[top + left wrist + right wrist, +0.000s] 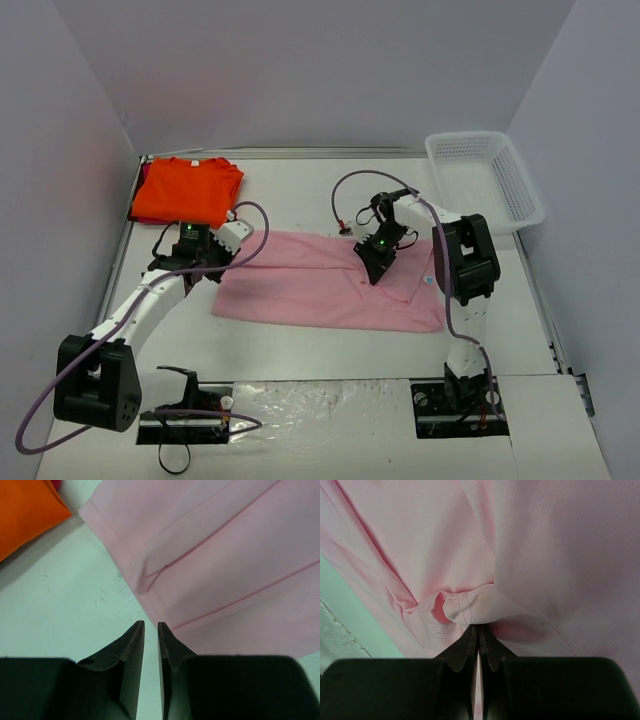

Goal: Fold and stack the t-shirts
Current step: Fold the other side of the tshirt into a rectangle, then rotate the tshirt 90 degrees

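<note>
The right gripper was clamped on a bunched fold of the light pink cloth t-shirt, mid-bench. The left gripper stood at its left hem, jaws narrowly apart and empty.

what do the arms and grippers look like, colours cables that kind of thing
Both arms are white tubes with chunky black joints: left arm, right arm. A purple cable loops along each, and a small green light glows near each wrist. The left gripper and right gripper have matte black fingers tapering to narrow tips.
</note>
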